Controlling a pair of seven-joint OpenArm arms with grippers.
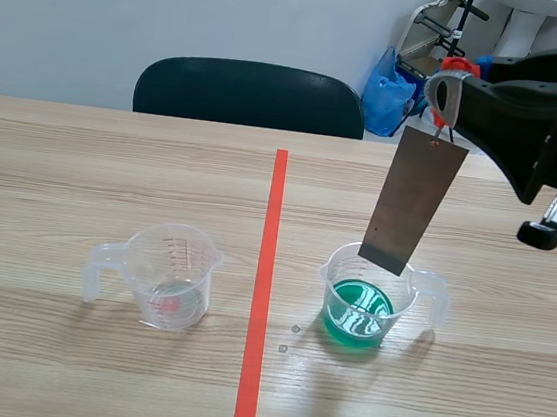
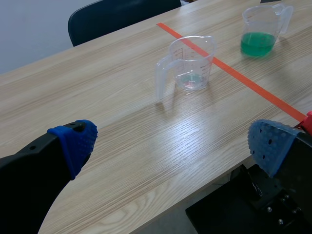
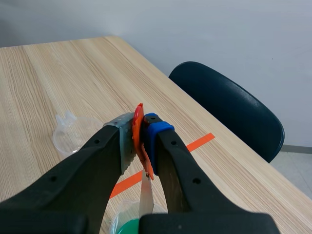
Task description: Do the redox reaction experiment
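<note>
Metal plate (image 1: pixel 415 206) dangles over the right-hand green beaker (image 1: pixel 407 287), its clip (image 3: pixel 138 123) pinched by the right gripper (image 3: pixel 139 130). Left gripper (image 2: pixel 171 144) gapes.

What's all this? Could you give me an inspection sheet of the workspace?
Surface: wooden table, orange-red tape line across it.
Job's things: clear measuring cup left of the tape; measuring cup of green liquid right of it; metal plate hanging from an orange clip over it.
Clutter: two tiny specks, perhaps drops, beside the tape.
Grippers: left gripper open, empty; right gripper shut on the clip.
Cables: nothing seen.
Surroundings: dark chair, blue bag.
</note>
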